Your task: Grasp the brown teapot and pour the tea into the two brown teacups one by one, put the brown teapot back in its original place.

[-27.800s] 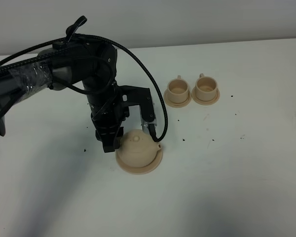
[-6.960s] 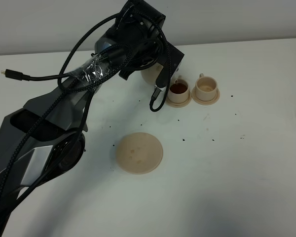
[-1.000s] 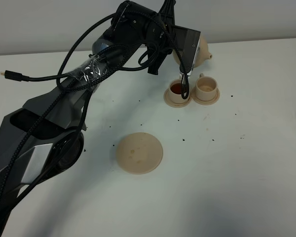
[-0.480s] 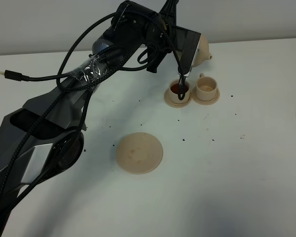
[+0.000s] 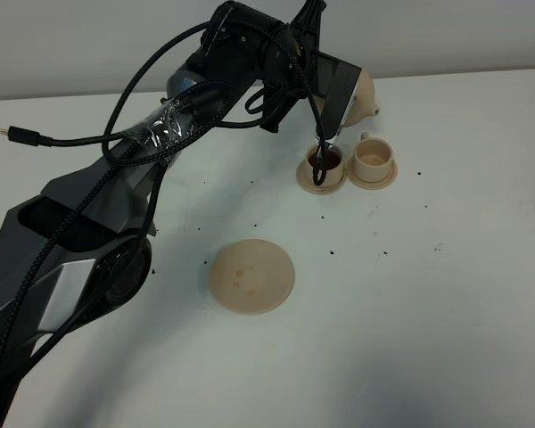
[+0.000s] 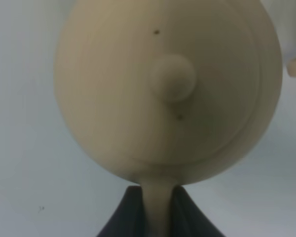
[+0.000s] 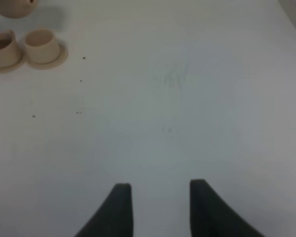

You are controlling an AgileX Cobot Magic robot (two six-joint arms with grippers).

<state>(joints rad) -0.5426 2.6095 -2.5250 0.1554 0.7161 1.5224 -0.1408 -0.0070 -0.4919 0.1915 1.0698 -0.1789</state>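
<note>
Now, from the left: the flat round pale beige saucer plate (image 5: 251,275) lies on the white table (image 5: 446,294), unchanged. The left teacup (image 5: 330,159), a small pale beige cylinder on its saucer, holds brown tea as before. My left gripper (image 6: 158,210) is clamped on the loop handle of the squat round beige clay teapot (image 5: 364,92), held aloft behind the cups. Since a second ago, its spout has dipped toward the right teacup (image 5: 372,157), whose inside looks pale. My right gripper (image 7: 160,207) hangs with fingers apart, holding nothing.
</note>
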